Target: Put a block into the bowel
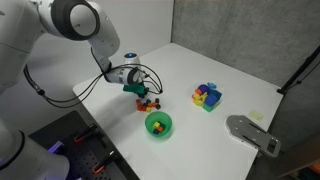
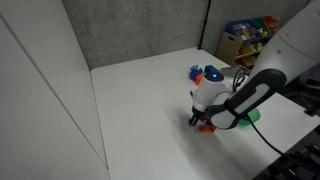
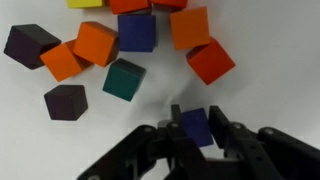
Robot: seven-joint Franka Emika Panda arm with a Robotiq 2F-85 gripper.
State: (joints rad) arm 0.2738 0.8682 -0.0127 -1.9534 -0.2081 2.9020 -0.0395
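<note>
Our tool point(image 3: 197, 115) is clenched on a blue block point(image 3: 198, 130), down at the table point(image 1: 250, 80) beside loose blocks point(image 3: 124, 78). The green bowl point(image 1: 160, 133) sits just near-right of them. The hold looks shallow to us: the block could slip when lifted, or bounce off the rim if released off-centre.

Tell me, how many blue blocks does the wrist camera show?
2. One blue block sits between the tool's fingers; the other blue block lies top centre among orange blocks. More may be hidden past the frame's edge.
</note>
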